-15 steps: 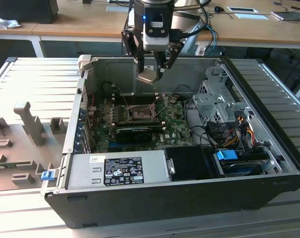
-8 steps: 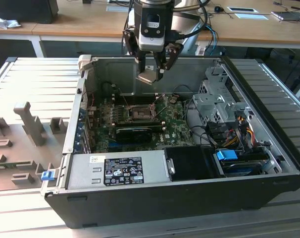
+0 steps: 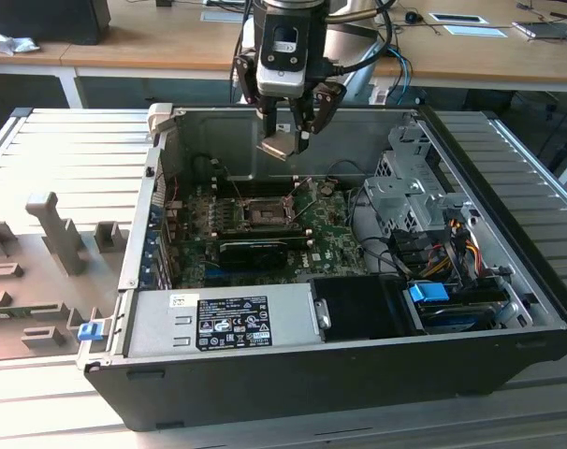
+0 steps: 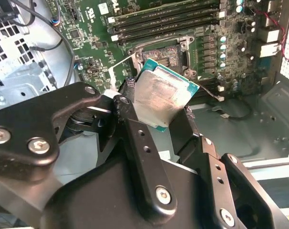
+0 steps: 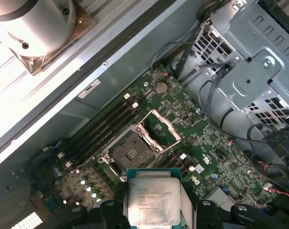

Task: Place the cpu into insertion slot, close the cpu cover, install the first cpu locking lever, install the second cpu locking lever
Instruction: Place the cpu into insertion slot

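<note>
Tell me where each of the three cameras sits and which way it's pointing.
Exterior view: off the arm, looking down into the open computer case; the claw holds the cpu.
First wrist view: on the wrist, looking past the cpu at the insertion slot.
Second wrist view: on the wrist, behind the claw's fingers.
All three share cpu and insertion slot.
</note>
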Controlling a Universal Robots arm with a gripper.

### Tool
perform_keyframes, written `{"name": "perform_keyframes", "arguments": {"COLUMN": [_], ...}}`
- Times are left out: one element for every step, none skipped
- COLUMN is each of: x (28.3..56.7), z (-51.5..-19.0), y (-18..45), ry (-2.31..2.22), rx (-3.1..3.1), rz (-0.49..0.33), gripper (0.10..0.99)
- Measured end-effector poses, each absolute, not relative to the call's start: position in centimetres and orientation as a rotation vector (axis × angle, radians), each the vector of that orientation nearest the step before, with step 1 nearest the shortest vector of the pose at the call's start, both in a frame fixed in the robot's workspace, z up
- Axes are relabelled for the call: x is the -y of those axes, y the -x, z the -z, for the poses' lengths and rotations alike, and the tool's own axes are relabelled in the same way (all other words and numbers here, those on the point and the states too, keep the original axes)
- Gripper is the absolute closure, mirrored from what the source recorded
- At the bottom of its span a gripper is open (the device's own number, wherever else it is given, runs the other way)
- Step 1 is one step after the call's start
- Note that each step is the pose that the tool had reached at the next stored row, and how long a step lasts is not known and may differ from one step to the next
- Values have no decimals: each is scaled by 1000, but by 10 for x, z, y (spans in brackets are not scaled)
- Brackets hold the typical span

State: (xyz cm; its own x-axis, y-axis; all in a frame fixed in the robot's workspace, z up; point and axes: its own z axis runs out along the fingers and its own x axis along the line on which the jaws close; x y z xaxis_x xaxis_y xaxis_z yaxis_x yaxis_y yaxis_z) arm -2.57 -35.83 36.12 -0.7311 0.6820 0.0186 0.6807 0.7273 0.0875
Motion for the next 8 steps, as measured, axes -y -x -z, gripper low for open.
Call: {"name": "perform_keyframes", "arguments": {"x": [358, 358, 358, 358, 358, 358, 358, 358], "z": [-361, -361, -361, -361, -361, -361, -361, -361], "y": [26, 26, 26, 26, 26, 26, 26, 26], "ry": [-1158, -1175, -1185, -1200, -1212, -1223, -1233, -1252], "rx": [-2901, -2893, -2889, -2882, -2877, -2872, -2867, -2858], "rz": [-138, -138, -138, -138, -137, -137, -137, -137], "gripper": [553, 553, 553, 553, 553, 553, 553, 553]}}
